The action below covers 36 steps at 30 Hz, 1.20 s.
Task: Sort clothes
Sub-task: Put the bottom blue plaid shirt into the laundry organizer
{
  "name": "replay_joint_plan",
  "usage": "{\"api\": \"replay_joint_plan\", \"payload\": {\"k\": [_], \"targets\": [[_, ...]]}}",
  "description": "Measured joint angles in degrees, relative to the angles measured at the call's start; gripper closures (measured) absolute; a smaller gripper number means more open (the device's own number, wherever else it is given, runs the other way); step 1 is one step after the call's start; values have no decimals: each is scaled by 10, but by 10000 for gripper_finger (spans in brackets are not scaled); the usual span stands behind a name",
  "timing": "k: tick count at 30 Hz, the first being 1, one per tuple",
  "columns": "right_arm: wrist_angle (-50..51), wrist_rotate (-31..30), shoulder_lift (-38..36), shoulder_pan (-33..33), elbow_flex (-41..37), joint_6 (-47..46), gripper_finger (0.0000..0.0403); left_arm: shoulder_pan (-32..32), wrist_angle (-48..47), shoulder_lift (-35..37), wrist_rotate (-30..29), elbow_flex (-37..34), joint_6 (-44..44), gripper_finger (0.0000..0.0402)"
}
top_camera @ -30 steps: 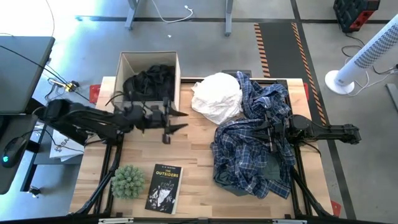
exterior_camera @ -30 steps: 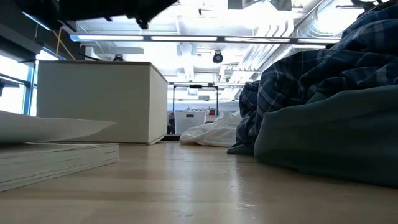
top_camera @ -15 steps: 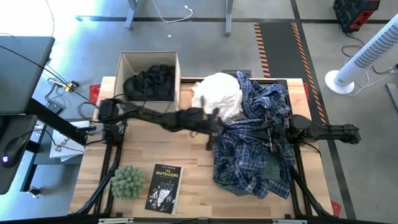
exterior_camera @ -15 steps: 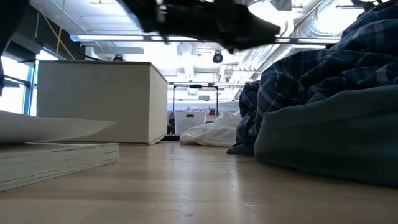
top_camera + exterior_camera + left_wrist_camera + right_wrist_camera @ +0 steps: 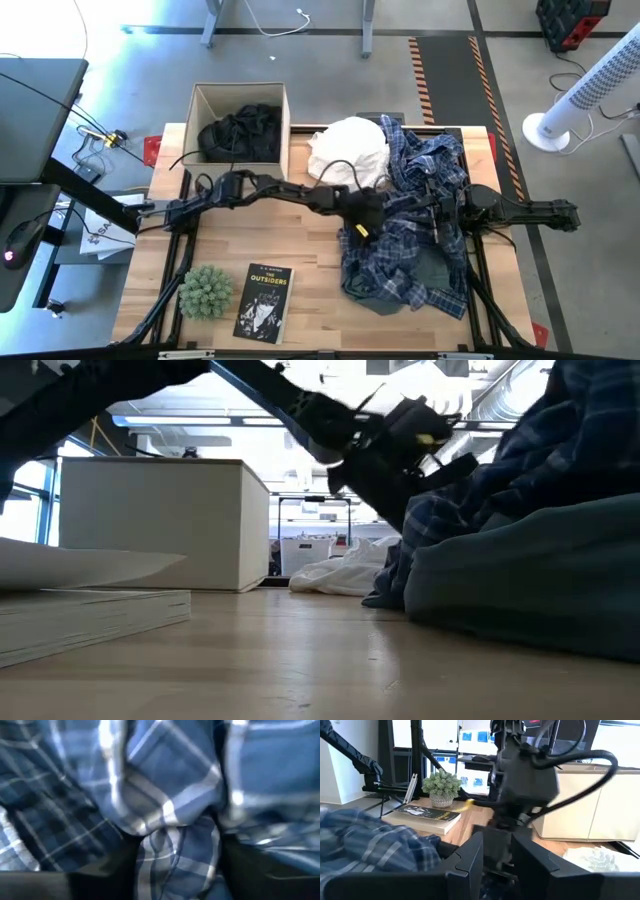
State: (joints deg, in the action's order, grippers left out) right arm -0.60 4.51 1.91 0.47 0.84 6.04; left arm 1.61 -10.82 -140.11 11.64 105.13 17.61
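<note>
The left hand [image 5: 362,222] has reached the heaped plaid shirt [image 5: 420,215], its fingers pinching a fold.

Bright even overhead light; ceiling strip glare in low view; left wrist view blurred.

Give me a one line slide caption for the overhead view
Left tool reaches into the plaid shirts beside a white garment; black garment already in box.
</note>
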Motion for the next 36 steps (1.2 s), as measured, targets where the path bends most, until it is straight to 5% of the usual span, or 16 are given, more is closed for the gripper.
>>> {"api": "replay_joint_plan", "payload": {"k": [6, 10, 19, 24, 30, 36], "targets": [[0, 0, 0, 0, 0, 0, 304, -22, -44, 1, -66, 16, 11, 378], [0, 0, 0, 0, 0, 0, 304, -24, -95, 56, -45, 9, 7, 385], [0, 0, 0, 0, 0, 0, 304, -6, -156, 298, 198, 11, -50, 391], [0, 0, 0, 0, 0, 0, 304, 3, -106, 443, 222, 11, -94, 391], [0, 0, 0, 0, 0, 0, 304, -1, -25, 608, 29, 13, -55, 390], [0, 0, 0, 0, 0, 0, 304, -2, 27, 738, -187, 13, 104, 390]]}}
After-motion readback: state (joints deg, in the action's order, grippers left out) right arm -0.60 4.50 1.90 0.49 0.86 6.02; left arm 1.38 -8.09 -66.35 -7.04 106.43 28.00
